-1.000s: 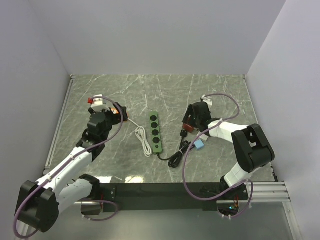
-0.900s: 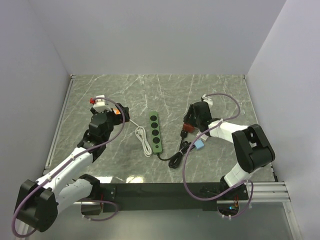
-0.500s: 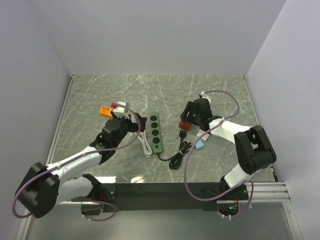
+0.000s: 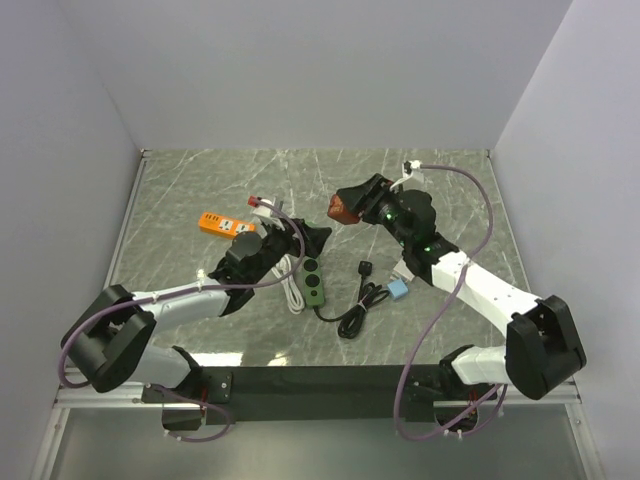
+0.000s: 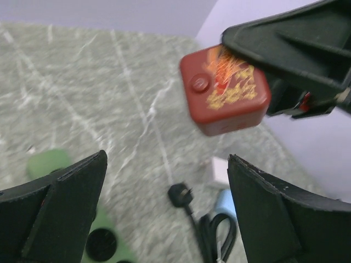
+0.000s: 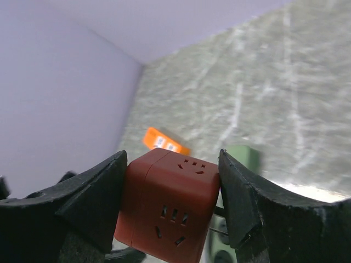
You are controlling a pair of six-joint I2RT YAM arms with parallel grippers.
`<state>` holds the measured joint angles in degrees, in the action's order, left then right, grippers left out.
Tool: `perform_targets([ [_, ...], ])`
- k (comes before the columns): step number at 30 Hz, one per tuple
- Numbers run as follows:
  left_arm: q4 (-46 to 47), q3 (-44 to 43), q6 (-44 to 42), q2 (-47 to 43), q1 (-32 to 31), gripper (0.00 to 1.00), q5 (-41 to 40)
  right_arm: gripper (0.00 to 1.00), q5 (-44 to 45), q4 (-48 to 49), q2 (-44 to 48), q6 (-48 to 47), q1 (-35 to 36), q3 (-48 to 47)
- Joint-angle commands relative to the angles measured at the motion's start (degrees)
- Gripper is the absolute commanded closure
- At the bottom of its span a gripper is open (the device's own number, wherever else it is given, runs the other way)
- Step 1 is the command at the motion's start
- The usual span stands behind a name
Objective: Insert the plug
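My right gripper [image 4: 350,206] is shut on a red socket cube [image 4: 344,209], held in the air above the table's middle. In the right wrist view the cube [image 6: 170,205] sits squarely between both fingers, its socket holes facing the camera. The black plug [image 4: 365,267] lies loose on the table at the end of a coiled black cable [image 4: 354,312], also seen in the left wrist view as the plug [image 5: 178,193]. My left gripper [image 4: 306,241] is open and empty, hovering over the green power strip [image 4: 314,280] and facing the cube [image 5: 225,90].
An orange block [image 4: 224,223] lies at the left on the marble table [image 4: 200,190]. A looped white cable [image 4: 290,285] runs beside the power strip's left side. A small light-blue box [image 4: 398,290] sits right of the black cable. Walls close in the back and sides.
My right gripper closed on the red cube, lifted it off the table and carried it left. My left arm swung right, from the orange block to above the power strip.
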<state>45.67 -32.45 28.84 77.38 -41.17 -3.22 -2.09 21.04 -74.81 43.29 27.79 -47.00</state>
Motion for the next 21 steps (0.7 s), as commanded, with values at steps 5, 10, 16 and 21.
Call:
perform_targets([
  [5, 10.9, -3.0, 2.0, -1.0, -2.2, 0.04, 2.7, 1.00, 0.6, 12.3, 2.6, 5.1, 2.6, 3.1],
  [10, 11.8, -2.9, 1.8, -0.8, -3.1, 0.04, 3.4, 1.00, -0.2, 16.3, 2.3, 7.2, 3.3, 4.6],
  [16, 11.1, -4.8, 1.9, 0.9, -4.0, 0.03, 3.7, 1.00, 0.3, 18.2, 2.2, 8.0, 4.2, 5.4],
  [21, 11.3, -6.2, 1.2, 2.5, -4.6, 0.03, 3.4, 1.00, 1.0, 18.6, 2.7, 8.0, 4.7, 6.2],
])
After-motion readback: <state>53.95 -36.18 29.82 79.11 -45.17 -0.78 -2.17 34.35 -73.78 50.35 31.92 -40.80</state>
